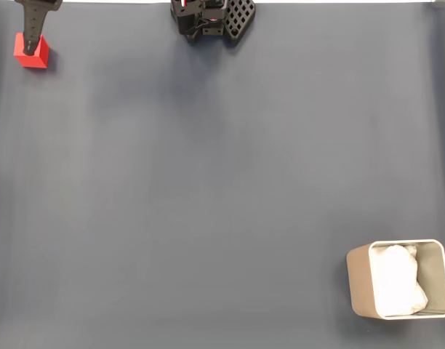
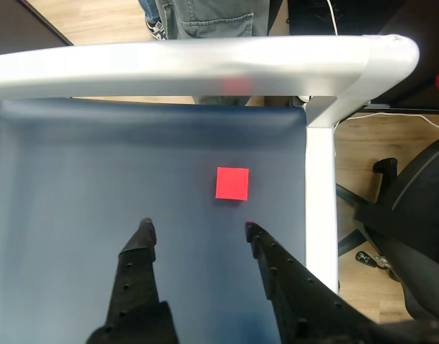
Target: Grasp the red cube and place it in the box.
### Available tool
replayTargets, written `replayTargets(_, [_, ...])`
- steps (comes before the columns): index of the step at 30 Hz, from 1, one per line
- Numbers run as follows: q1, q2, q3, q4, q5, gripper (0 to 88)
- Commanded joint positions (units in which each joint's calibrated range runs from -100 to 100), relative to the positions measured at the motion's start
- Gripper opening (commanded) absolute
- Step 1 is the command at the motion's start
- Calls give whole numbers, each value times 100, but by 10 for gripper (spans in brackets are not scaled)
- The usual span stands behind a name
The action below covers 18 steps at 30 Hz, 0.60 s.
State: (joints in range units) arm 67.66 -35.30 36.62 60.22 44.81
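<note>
1. Dark blue-grey matting [image 1: 208,182] covers the whole work surface in the fixed view; in the wrist view a white frame rail [image 2: 205,64] borders it, with wooden floor, an office chair [image 2: 413,236] and a person's jeans [image 2: 205,18] beyond.
2. At the upper left of the fixed view sits the red cube [image 1: 33,52], close to the mat's edge, with a black part of the arm overlapping its top.
3. Seen from the wrist view, the gripper [image 2: 198,229] has its two black fingers spread wide, nothing between them; the cube lies just ahead of the tips, slightly right of centre, apart from both.
4. Judging by that spread, the fingers are set to straddle the cube, so the approach looks under way and the grasp not yet made.
5. Far off at the lower right of the fixed view stands the box [image 1: 361,283], padded with white crumpled paper [image 1: 397,280], probably to cushion the drop.
</note>
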Motion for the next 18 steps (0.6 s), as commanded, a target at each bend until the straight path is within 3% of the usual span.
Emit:
replayTargets(1, [102, 73, -186, -170, -39, 320])
replayTargets(18, [237, 705, -122, -989, -49, 389])
